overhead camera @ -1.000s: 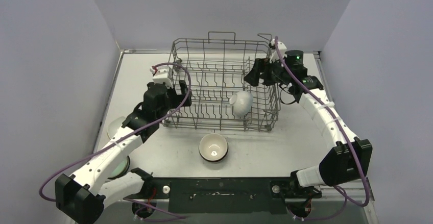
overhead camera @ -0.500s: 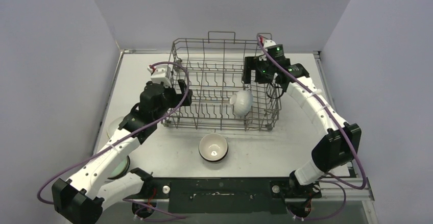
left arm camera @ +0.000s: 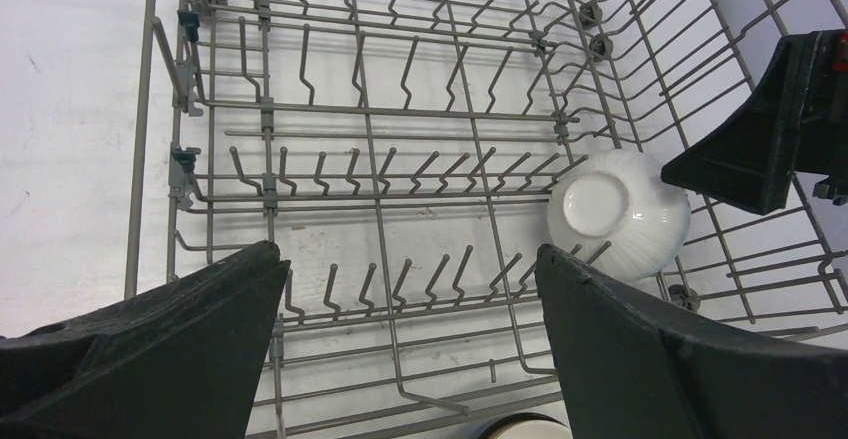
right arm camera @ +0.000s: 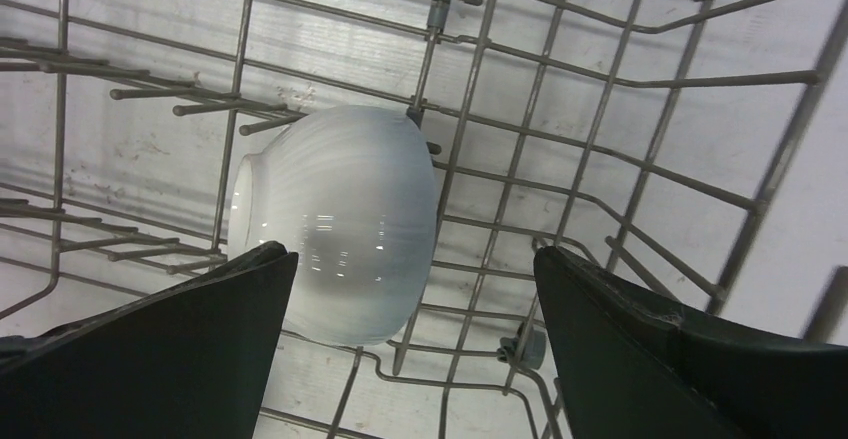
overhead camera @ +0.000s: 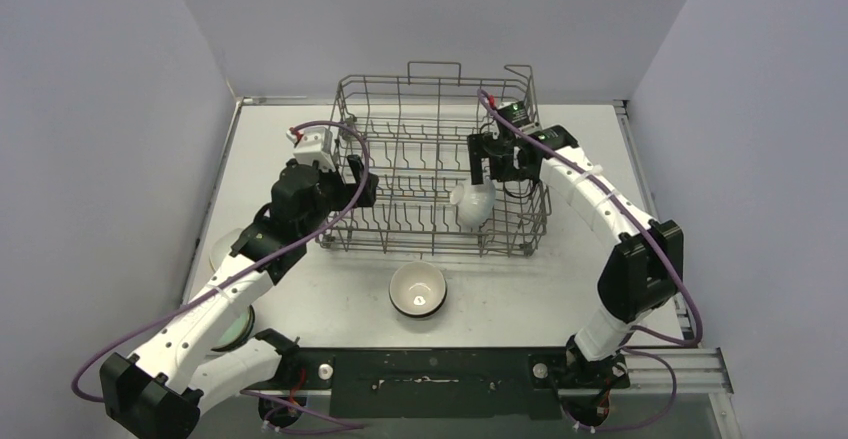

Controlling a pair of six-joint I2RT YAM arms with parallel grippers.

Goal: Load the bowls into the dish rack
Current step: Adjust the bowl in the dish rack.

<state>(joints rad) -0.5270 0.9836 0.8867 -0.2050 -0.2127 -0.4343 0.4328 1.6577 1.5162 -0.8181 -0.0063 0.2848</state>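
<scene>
The right arm is swinging in over the dish rack (overhead camera: 420,99) compared with a moment ago. The right tool (right arm camera: 405,251) is now hanging spread wide and empty just above the white ribbed bowl (right arm camera: 340,224). That bowl is lying tipped on its side among the tines in the rack's near right part, unmoved. The left tool (left arm camera: 407,252) is staying at the rack's left wall, gaping wide and holding nothing. I am counting four bowls. One is in the rack and a cream bowl (overhead camera: 417,289) is standing upright on the desk (overhead camera: 560,279) before it. A pale bowl (overhead camera: 222,249) and a greenish bowl (overhead camera: 238,327) are peeking from under the left arm.
</scene>
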